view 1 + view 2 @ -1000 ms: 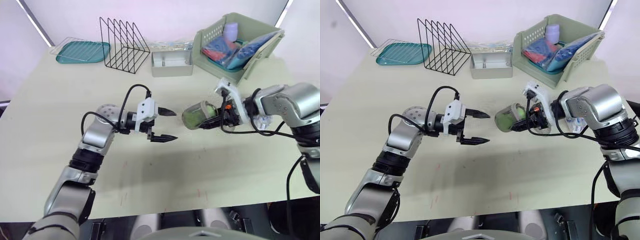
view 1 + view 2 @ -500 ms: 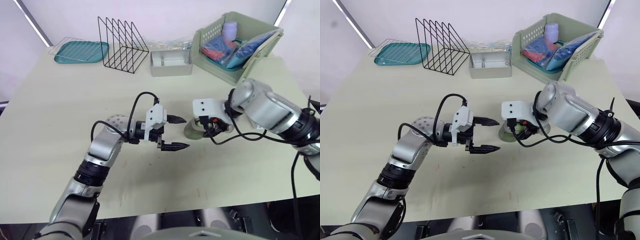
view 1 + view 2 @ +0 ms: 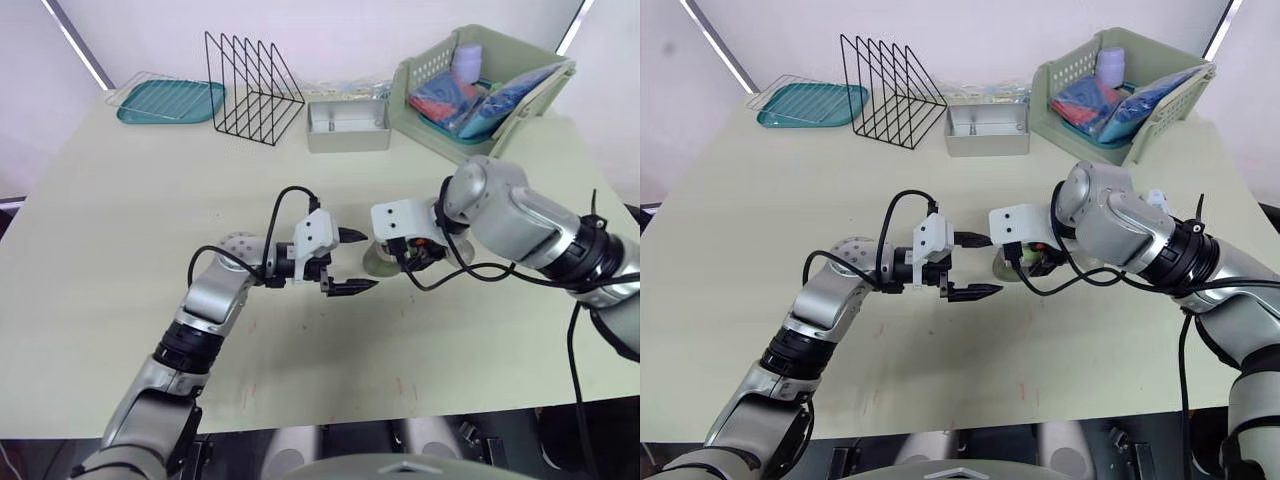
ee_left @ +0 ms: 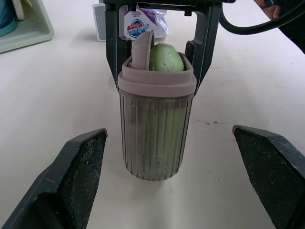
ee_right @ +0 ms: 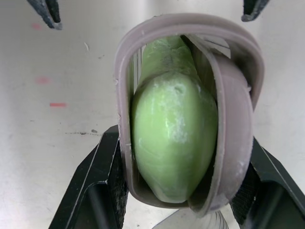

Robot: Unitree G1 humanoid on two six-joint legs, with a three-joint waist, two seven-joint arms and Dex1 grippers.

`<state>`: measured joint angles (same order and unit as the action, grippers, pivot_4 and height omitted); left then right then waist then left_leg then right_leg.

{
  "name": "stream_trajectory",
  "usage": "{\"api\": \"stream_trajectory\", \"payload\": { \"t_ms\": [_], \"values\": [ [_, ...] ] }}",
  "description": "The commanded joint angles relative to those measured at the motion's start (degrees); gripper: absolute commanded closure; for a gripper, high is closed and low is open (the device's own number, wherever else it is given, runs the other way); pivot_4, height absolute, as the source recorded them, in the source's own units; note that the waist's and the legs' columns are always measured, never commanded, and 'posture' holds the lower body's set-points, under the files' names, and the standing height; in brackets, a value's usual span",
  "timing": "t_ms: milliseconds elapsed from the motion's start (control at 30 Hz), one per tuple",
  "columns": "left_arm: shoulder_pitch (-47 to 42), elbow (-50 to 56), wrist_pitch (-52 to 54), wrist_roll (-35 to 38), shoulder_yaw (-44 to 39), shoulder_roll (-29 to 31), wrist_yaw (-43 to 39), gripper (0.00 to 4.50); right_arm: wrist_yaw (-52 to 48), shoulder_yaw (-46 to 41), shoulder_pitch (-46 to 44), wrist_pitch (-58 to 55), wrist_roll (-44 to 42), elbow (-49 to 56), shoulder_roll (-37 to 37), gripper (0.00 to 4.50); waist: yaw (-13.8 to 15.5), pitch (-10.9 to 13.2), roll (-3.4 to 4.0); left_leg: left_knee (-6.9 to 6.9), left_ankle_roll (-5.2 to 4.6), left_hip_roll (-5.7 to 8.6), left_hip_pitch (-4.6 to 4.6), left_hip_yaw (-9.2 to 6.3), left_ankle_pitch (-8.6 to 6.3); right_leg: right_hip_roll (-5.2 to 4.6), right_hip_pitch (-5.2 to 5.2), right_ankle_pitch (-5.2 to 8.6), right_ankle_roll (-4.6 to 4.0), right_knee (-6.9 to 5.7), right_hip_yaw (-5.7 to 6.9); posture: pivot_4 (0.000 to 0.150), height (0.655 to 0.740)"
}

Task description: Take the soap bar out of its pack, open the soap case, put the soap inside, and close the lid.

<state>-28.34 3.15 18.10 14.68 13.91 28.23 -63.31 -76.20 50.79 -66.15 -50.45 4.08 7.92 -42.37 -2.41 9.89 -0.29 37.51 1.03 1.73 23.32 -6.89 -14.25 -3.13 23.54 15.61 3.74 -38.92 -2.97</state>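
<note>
Soap case (image 4: 156,129) now stands upright on the bench (image 3: 120,250).
Right gripper (image 3: 400,256) clamps it; left gripper (image 3: 368,261) is wide open; pack (image 4: 143,23) print unreadable.

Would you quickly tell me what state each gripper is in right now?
Left gripper: open, holding nothing, facing the soap case.
Right gripper: shut on the soap case, with the green soap inside and the lid not closed.

Seemingly a robot test lab: a plain pale bench (image 3: 120,260) before blank white walls (image 3: 330,30), with household props staged along its far edge: teal tray (image 3: 170,101) at 10 o'clock, wire rack (image 3: 252,75) at 11, metal tin (image 3: 347,140) at 12, green basket (image 3: 418,75) at 1.
</note>
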Motion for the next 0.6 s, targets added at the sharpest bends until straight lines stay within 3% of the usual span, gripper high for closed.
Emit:
{"api": "stream_trajectory", "payload": {
  "t_ms": [33, 600],
  "values": [
    [-1.28, 0.07, -0.56, -0.07, 0.04, -0.55, 0.36, 0.00, -0.94, 0.71, 0.46, 1.34, 2.44, -1.22, 0.76, 2.47, -0.01, -0.01, 0.00, 0.00, 0.00, 0.00, 0.00, 0.00, 0.00, 0.00, 0.00, 0.00, 0.00, 0.00, 0.00, 0.150, 0.7400],
    [-6.81, -6.88, -3.08, -4.03, 3.19, -5.12, 1.60, 0.00, -4.83, -1.40, 0.28, 2.66, 6.11, -4.35, 4.38, 2.47, -0.21, -0.07, -0.07, -0.05, 0.02, -0.02, -0.26, 0.11, 0.01, 0.02, -0.09, 0.00, 0.00, -0.06, -0.05, 0.150, 0.7400]
  ]
}}
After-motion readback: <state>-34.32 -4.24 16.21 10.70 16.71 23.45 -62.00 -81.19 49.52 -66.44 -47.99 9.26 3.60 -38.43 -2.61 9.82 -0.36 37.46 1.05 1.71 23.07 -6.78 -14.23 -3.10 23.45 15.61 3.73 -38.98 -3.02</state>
